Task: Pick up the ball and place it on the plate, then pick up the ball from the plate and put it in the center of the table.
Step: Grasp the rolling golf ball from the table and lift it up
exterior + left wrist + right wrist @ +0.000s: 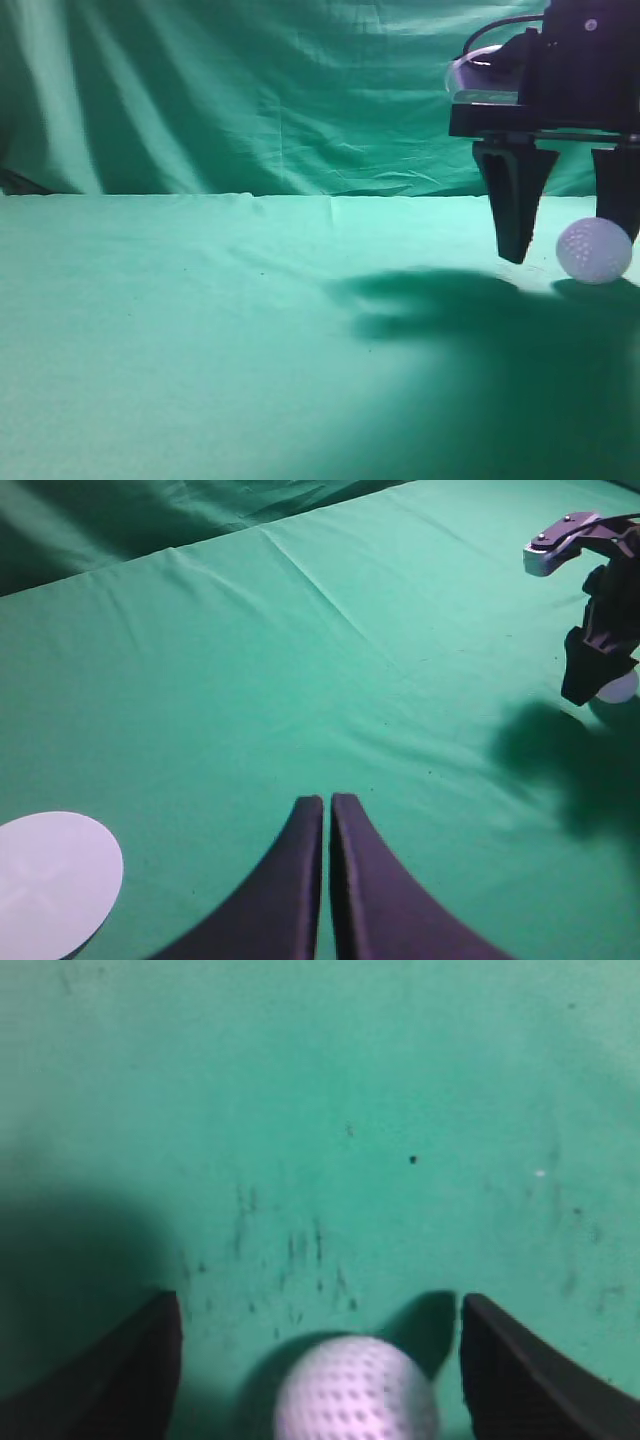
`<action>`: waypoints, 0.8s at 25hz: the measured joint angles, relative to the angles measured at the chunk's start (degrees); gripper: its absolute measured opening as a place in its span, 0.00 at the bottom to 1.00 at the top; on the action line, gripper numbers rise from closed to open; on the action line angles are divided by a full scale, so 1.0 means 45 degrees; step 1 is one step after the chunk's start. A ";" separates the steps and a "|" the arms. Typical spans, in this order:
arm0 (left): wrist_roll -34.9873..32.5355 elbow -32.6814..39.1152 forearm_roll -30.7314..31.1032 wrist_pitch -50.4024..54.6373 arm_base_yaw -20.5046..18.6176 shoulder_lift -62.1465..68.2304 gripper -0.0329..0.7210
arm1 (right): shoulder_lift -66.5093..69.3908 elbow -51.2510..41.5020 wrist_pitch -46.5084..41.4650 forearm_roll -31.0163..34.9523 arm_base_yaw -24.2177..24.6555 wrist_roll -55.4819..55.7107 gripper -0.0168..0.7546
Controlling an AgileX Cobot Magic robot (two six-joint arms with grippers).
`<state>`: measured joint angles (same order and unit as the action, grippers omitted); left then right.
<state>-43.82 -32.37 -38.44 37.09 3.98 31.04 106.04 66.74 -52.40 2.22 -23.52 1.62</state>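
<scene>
Right wrist view — the right gripper (318, 1345), jaws spread and empty, brackets the ball (355, 1388) resting on the table (320, 1110). First pick-up is judged under way; next, closing squarely on the ball, then carrying it to the plate (50, 880) — the left gripper (327, 810) stays out, jaws pressed together.

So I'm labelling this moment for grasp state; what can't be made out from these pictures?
- Small white dimpled ball: right wrist view's bottom edge cuts off its lower part; in the left wrist view the right tool mostly covers it.
- Right tool: exterior view's right edge cuts its far finger, so its contact with the ball is unclear.
- Flat round white plate: left wrist view's edge crops it; absent elsewhere.
- Left tool: fingers closed, base cropped.
</scene>
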 joint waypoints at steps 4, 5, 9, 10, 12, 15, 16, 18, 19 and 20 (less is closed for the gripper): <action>0.0000 0.0000 0.0000 0.0000 0.0000 0.0000 0.04 | 0.0214 0.0000 0.0000 0.0283 0.0000 -0.0165 0.68; 0.0000 0.0000 0.0000 0.0000 0.0000 0.0000 0.04 | 0.0241 0.0000 -0.0031 0.0302 0.0000 -0.0187 0.68; 0.0000 0.0000 0.0000 0.0000 0.0000 0.0000 0.04 | 0.0270 0.0000 -0.0378 0.0333 0.0000 -0.0251 0.55; 0.0000 0.0000 0.0000 0.0000 0.0000 0.0000 0.04 | 0.0270 0.0000 -0.0473 0.0333 0.0000 -0.0251 0.48; 0.0000 0.0000 0.0000 0.0000 0.0000 0.0000 0.04 | 0.0270 0.0000 -0.0632 0.0333 0.0000 -0.0251 0.37; 0.0000 0.0000 0.0000 0.0000 0.0000 0.0000 0.04 | 0.0270 0.0000 -0.0908 0.0333 0.0000 -0.0251 0.28; 0.0000 0.0000 0.0000 0.0000 0.0000 0.0000 0.04 | 0.0270 0.0008 -0.0948 0.0309 0.0000 -0.0251 0.28; 0.0000 0.0000 0.0000 0.0000 0.0000 0.0000 0.04 | 0.0270 0.0008 -0.0995 0.0309 0.0000 -0.0259 0.23; 0.0000 0.0000 0.0000 0.0000 0.0000 0.0000 0.04 | 0.0270 0.0008 -0.0995 0.0309 0.0000 -0.0259 0.25; 0.0000 0.0000 0.0000 0.0000 0.0000 0.0000 0.04 | 0.0233 0.0008 -0.1007 0.0285 0.0000 -0.0259 0.25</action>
<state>-43.82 -32.37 -38.44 37.09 3.98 31.04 107.09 66.77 -56.93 3.50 -23.52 0.45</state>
